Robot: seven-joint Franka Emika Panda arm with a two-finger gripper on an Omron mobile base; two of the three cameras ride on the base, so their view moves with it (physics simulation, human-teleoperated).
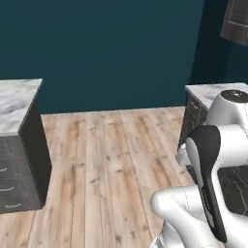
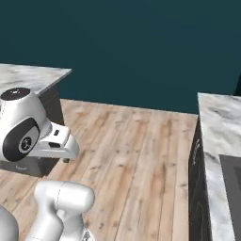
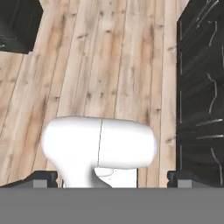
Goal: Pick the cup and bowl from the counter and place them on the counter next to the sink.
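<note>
The cup, the bowl and the sink are out of view. The white marble counter [image 1: 17, 101] shows as one block at the left, with a second stretch [image 1: 213, 92] at the right; in the right base view they are the left block [image 2: 28, 75] and the right stretch [image 2: 219, 132]. My gripper [image 3: 113, 178] points down at the wooden floor between them. Its two dark fingertips [image 3: 43, 177] stand far apart at the bottom corners of the hand view, open, with nothing held.
A wide strip of plank floor [image 1: 106, 164] runs between the two counter blocks toward a dark teal wall [image 1: 106, 48]. Dark cabinet fronts [image 1: 29, 160] face the aisle. A black veined surface [image 1: 235, 186] lies beside the arm at the right.
</note>
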